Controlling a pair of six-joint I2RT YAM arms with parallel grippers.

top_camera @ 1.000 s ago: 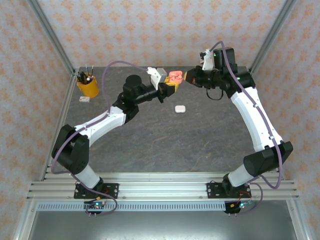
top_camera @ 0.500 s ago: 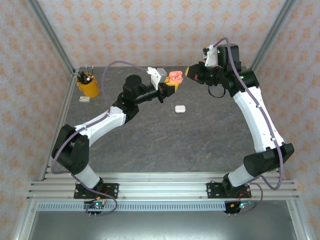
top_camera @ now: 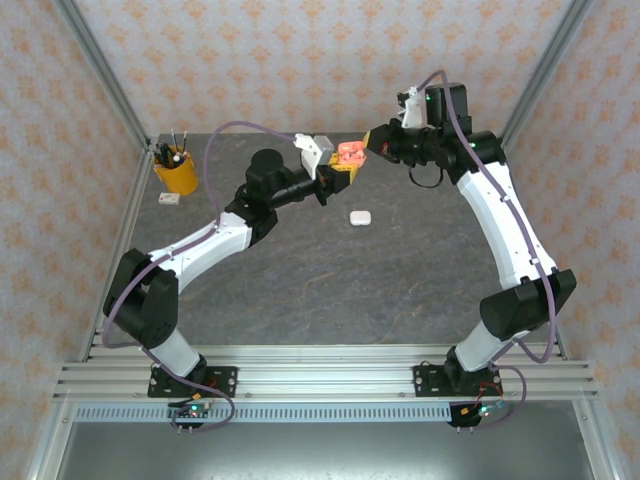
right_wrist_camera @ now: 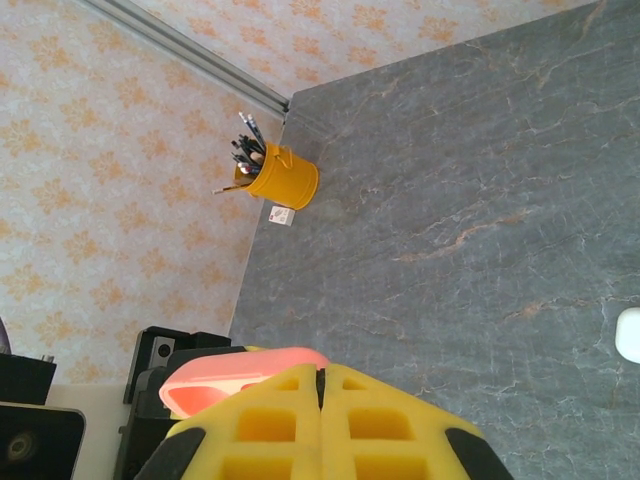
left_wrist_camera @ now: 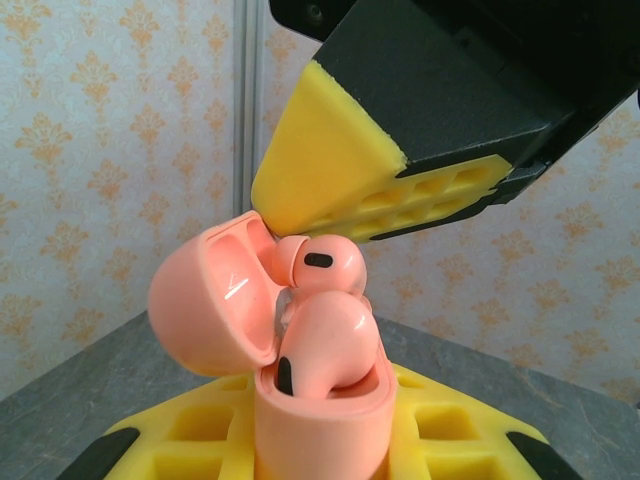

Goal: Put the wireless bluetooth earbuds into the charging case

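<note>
- Grip: left fingers [left_wrist_camera: 190, 430] pinch coral-pink charging case [left_wrist_camera: 320, 440], lid [left_wrist_camera: 205, 300] open; right fingers [left_wrist_camera: 330, 170] pressed together, tip at upper earbud [left_wrist_camera: 318, 262].
- Both coral-pink earbuds [left_wrist_camera: 325, 345] in case, upper one proud; seating + lid-shut left.
- On table [top_camera: 300, 280], white case [top_camera: 360, 216]: prob. next.

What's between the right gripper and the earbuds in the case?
Nothing: in the left wrist view the shut right gripper seems to touch the upper pink earbud.

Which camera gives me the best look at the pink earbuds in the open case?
Left wrist: both pink earbuds show close up, poking out of the open pink case. Top external shows the case as a small pink blob, earbuds indistinct; right wrist catches a pink edge of it.
</note>
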